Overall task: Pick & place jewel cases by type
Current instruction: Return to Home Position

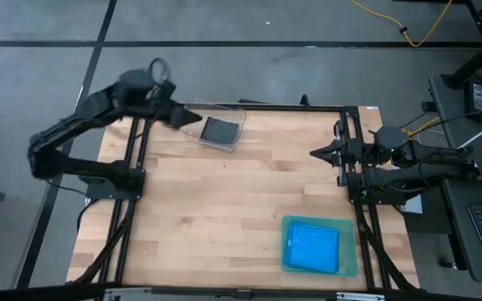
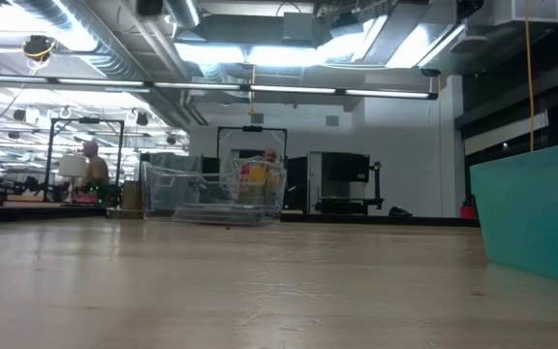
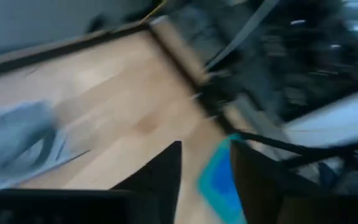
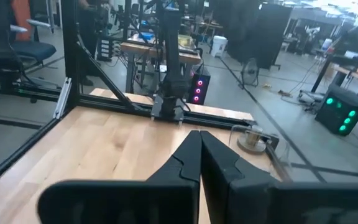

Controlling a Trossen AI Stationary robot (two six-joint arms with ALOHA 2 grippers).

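Jewel cases (image 1: 221, 130), thin stiff plastic, probably light, slick, crack-prone, best pinched across opposite edges: black cases (image 1: 217, 128) in clear tub (image 1: 242, 124) at 12 o'clock, blue cases (image 1: 314, 247) in green tray (image 1: 351, 251) at 5 o'clock; left end effector (image 1: 192, 118) beside tub, parted, empty; right end effector (image 1: 315, 154) at 3 o'clock, closed, empty.

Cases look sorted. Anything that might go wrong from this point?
1. The open left gripper hangs beside the clear tub of dark cases; a low pull-back might clip its rim and shove it, and it sits near the far edge of the table.
2. The green tray of blue cases lies near the right arm; a low sweep of the shut right gripper might nudge it.
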